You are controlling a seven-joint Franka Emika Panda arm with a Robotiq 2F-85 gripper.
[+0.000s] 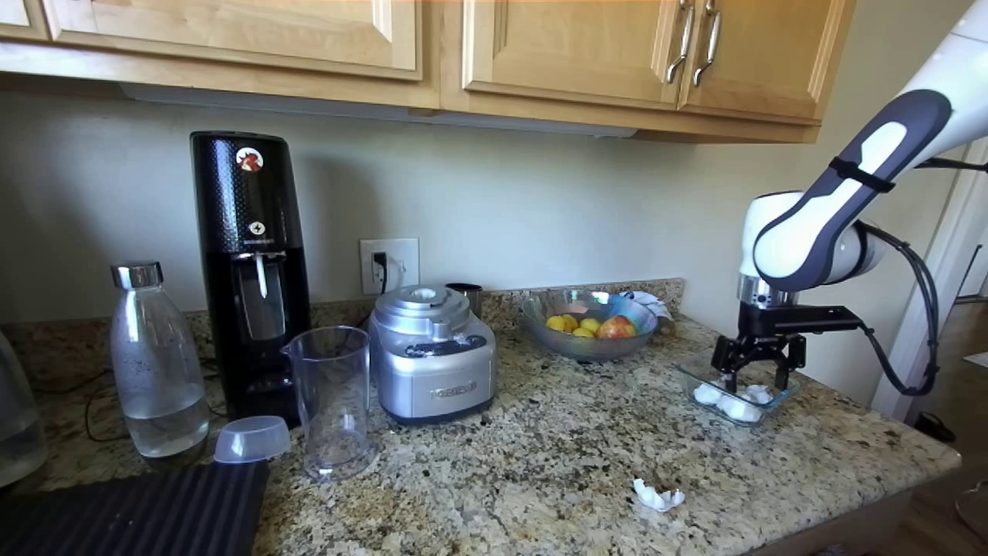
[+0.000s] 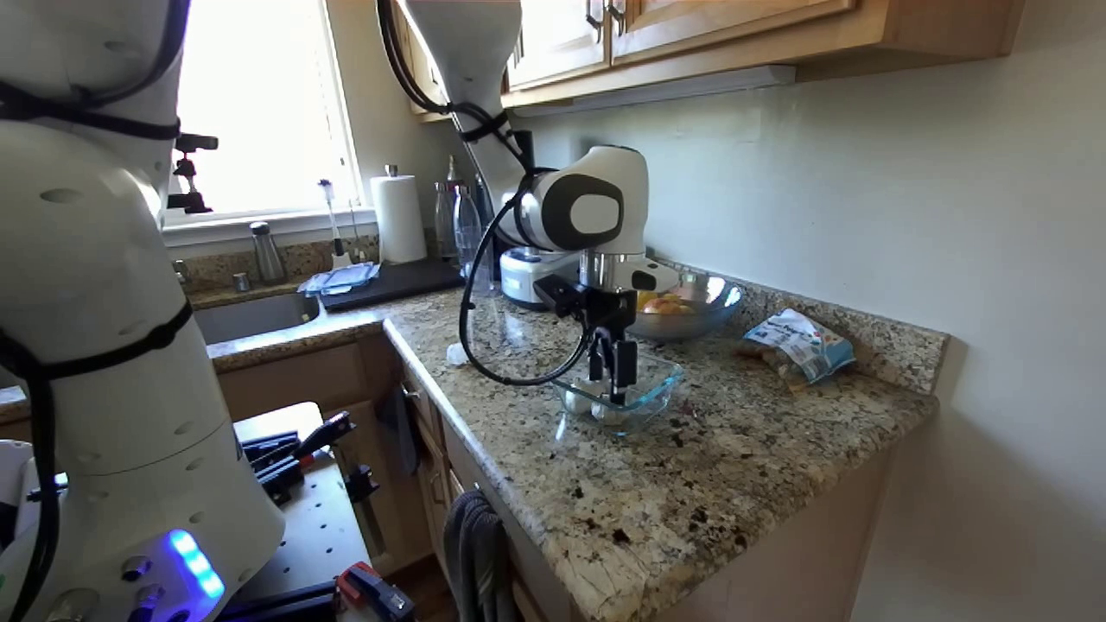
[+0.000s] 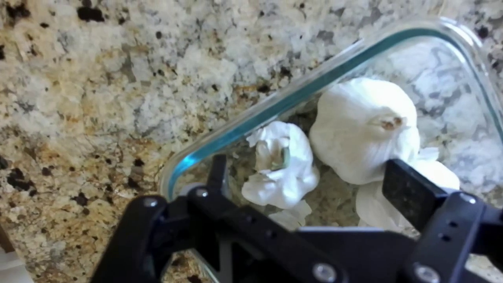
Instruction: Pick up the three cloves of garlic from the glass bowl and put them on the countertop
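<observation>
Kitchen desk [image 1: 540,463]: its speckled granite is carrying the work, and a food processor [image 1: 436,378] and a fruit bowl [image 1: 575,351] are standing nearer to the wall [image 1: 502,216].

Tool [image 1: 756,381]: its fingers [image 3: 410,192] are standing wide apart over the glass bowl [image 3: 267,114], and nothing is being gripped.

Inside that bowl: a larger garlic head [image 3: 365,125] is lying just beside a smaller, torn garlic head [image 3: 290,173]; one more whitish piece [image 3: 436,171] is showing past a finger, probably the third.

White fragment [image 1: 656,498]: it is lying on the desk, well apart from the bowl; it is looking like peel, although garlic is also possible.

Delivered garlic: none is surely counting; the work is apparently standing at its beginning.

Remaining garlic: all three are probably waiting to be lifted out and placed on the desk.

Behind the tool: in the wrist view its dark body is covering part of the bowl, and the third piece is hiding partly behind the finger. Whether that finger is touching the larger garlic head is not showing clearly.

Bowl's outline: the wrist view is cutting it off; in both exterior views its contents are blurring together.
</observation>
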